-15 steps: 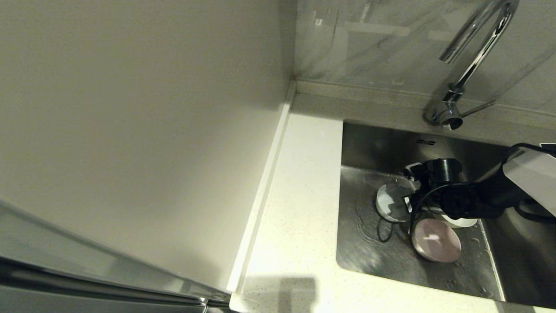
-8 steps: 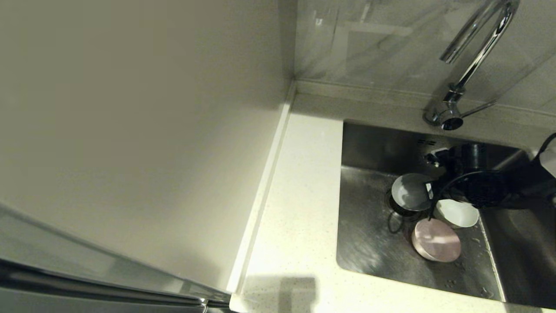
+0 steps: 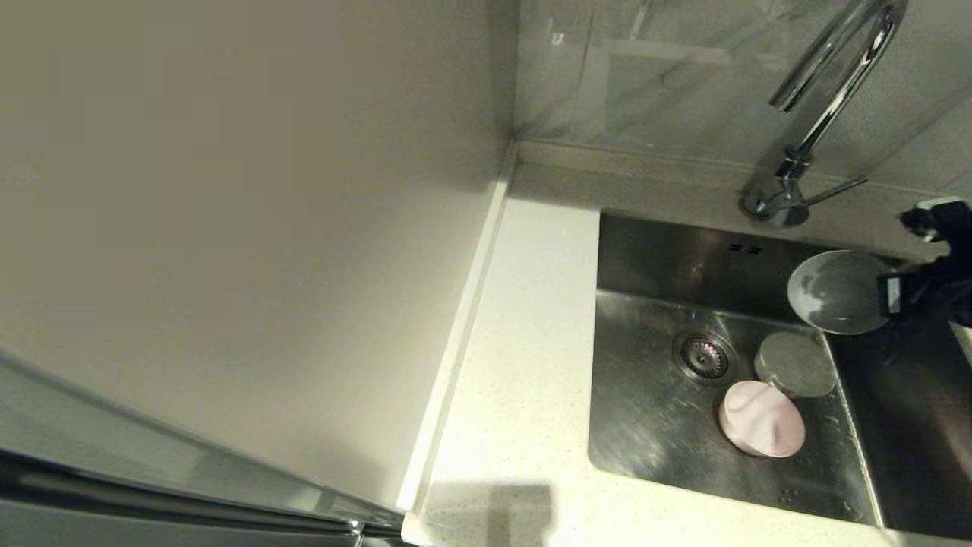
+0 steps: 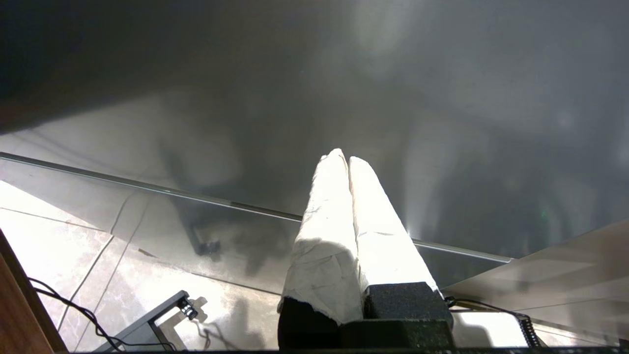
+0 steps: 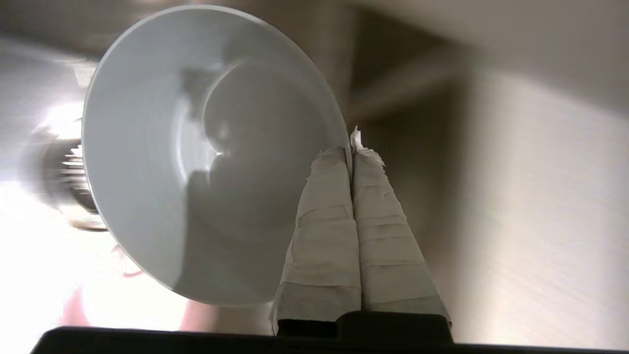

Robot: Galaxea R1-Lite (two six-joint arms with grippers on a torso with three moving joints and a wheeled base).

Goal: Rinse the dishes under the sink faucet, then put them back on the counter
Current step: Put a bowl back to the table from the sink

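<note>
Right gripper clamped on rim of pale blue-grey bowl, held tilted above the sink near the faucet (pink bowl and mint bowl lie on the basin floor beside the drain strainer); left gripper parked, fingers together.

I count three small round shallow bowls, one pale blue-grey, one whitish-mint, one pale pink, plus one chrome gooseneck faucet, one round metal drain strainer, two overflow slots.
</note>
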